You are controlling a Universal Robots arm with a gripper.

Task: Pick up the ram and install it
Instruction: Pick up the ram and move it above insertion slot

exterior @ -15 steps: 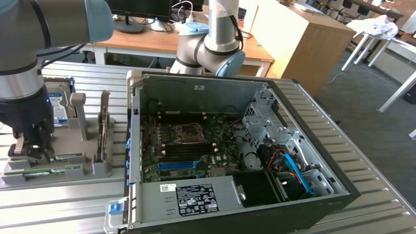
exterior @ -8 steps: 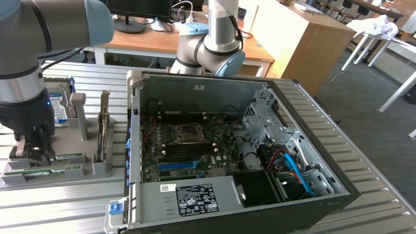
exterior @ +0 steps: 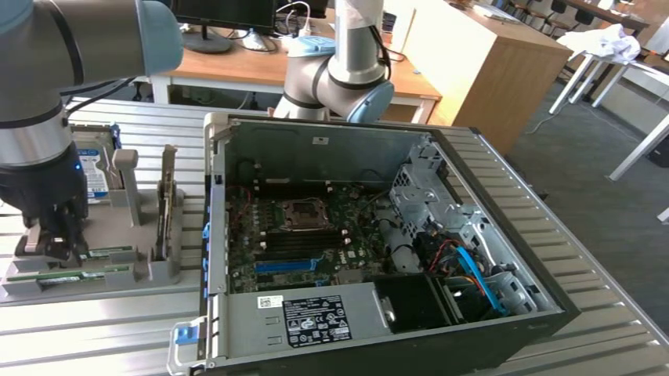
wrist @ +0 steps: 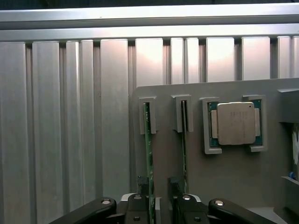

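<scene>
Straddling the ram [wrist: 149,140] — end effector [wrist: 157,186] downward

I have the arm [exterior: 74,39] coming in at the exterior view's left, its wrist [exterior: 31,129] pointing straight down. The tool [exterior: 55,239] hangs low, its two fingers [wrist: 174,189] upright and set a little apart.

Lab-like workroom: wooden desks [exterior: 491,47], monitors [exterior: 209,12], open PC case [exterior: 313,149] on ribbed metal table [exterior: 94,329], robot arm [exterior: 356,70].
</scene>
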